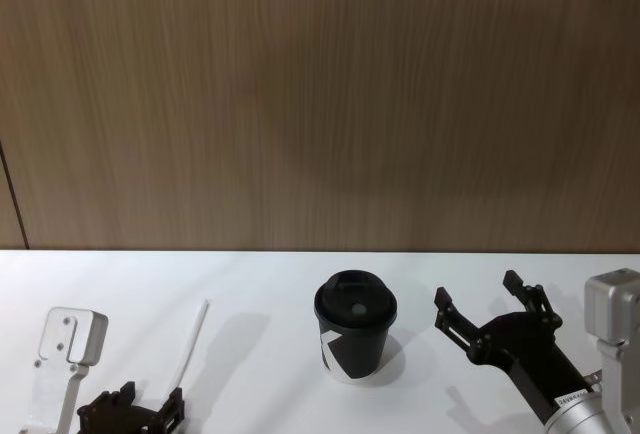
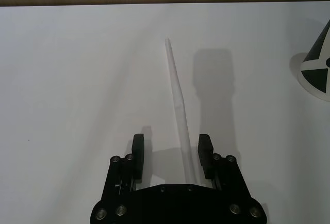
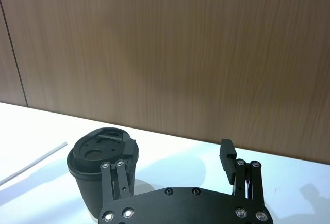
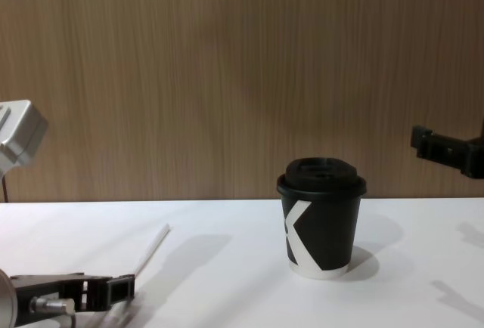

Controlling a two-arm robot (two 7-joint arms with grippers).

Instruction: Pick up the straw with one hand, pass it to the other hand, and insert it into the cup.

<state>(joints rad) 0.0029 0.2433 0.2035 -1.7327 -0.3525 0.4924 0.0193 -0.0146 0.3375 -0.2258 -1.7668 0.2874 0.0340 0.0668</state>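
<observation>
Left gripper (image 2: 171,141) spread, straddling near end of straw (image 2: 175,84), lined up to pinch | right gripper (image 1: 478,290) spread, empty, beside cup (image 1: 355,339), likely awaiting handover

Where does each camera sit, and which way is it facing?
Head: high up, looking down on the table; left hand at bottom left, right hand at bottom right.
Left wrist: behind the open left hand, looking along the straw.
Right wrist: behind the open right hand, facing the cup and wood wall.
Chest: low, looking across the table at the cup's side.
Shared: head and chest both show cup, straw, both hands.
</observation>
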